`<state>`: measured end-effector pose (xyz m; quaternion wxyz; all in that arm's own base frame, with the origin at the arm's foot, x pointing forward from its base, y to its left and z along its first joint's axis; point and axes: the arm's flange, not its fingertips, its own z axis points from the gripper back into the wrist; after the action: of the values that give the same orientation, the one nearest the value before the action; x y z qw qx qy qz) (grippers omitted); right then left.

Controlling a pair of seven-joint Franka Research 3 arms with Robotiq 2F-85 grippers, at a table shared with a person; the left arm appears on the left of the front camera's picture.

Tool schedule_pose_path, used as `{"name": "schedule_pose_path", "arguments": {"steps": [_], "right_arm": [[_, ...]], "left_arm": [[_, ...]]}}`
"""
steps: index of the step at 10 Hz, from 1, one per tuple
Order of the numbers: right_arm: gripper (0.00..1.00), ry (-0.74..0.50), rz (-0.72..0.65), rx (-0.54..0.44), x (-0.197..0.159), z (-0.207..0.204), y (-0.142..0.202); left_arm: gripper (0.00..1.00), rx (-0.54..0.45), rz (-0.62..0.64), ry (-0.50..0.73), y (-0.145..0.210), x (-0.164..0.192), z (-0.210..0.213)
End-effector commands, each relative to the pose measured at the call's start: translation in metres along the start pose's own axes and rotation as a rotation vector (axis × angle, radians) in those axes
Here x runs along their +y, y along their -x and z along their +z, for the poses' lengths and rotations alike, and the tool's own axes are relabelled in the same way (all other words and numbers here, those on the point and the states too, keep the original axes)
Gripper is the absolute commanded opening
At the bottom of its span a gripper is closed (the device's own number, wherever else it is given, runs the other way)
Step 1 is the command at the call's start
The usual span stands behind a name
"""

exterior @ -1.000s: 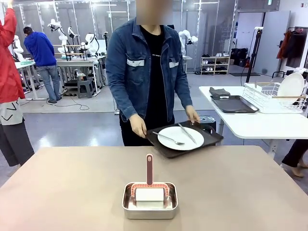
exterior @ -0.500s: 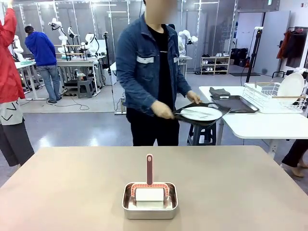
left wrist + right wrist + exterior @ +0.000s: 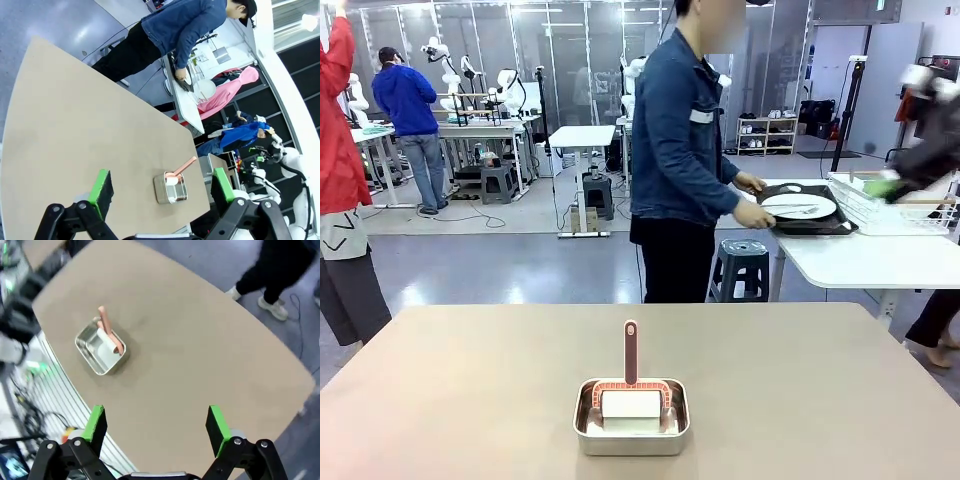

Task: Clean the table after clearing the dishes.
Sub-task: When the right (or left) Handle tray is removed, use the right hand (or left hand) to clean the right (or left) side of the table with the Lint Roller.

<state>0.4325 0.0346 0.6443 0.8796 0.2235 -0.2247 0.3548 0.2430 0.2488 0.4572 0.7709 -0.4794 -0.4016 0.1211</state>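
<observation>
Jaws of the left gripper point(image 3: 161, 180) are seen spread wide, with nothing held between the green pads point(image 3: 101, 187); the gripper is poised well above the beige-brown table point(image 3: 70, 120). Jaws of the right gripper point(image 3: 156, 422) are likewise parted and nothing is grasped by them, the same tabletop being viewed from high above. Near the robot's edge of the table, about midway across, a small steel pan point(image 3: 631, 446) is set. A lint roller point(image 3: 631, 403) with a white roll is laid in it, its reddish handle point(image 3: 630, 350) raised out of the pan. Beyond the table's far edge, a person in a denim jacket point(image 3: 680, 130) is turned toward a white side table point(image 3: 860, 260), well apart from the beige table. A dark tray point(image 3: 820, 227) carrying a round white plate point(image 3: 798, 206) is gripped by the person's hands point(image 3: 756, 215) at the near-left part of the side table; whether it is fully set down cannot be told. Cutlery on the plate can be made out. Just beside the tray, a white wire rack point(image 3: 865, 205) is stood on the same side table, and a grey stool point(image 3: 740, 262) is placed below its corner.
</observation>
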Motion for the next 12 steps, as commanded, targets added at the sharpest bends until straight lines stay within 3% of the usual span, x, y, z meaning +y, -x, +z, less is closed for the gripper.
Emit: {"name": "schedule_pose_path", "arguments": {"steps": [1,3,5,7,8,12], "right_arm": [[1.0,0.197,0.238,0.168,0.03,-0.08,-0.032],[1.0,0.157,0.434,0.271,0.1,-0.16,-0.042],[1.0,0.165,0.561,0.362,0.141,-0.209,-0.032],[1.0,0.077,0.576,0.421,0.156,-0.226,-0.027],[1.0,0.105,0.585,0.383,0.154,-0.226,-0.03],[1.0,0.105,0.585,0.383,0.154,-0.226,-0.03]], "left_arm": [[1.0,0.013,-0.003,0.005,0.0,-0.002,0.003],[1.0,0.013,-0.003,0.005,0.0,-0.002,0.003],[1.0,0.013,-0.003,0.005,0.0,-0.002,0.003],[1.0,0.013,-0.003,0.005,0.0,-0.002,0.003],[1.0,0.013,-0.003,0.005,0.0,-0.002,0.003],[1.0,0.013,-0.003,0.005,0.0,-0.002,0.003]]}}
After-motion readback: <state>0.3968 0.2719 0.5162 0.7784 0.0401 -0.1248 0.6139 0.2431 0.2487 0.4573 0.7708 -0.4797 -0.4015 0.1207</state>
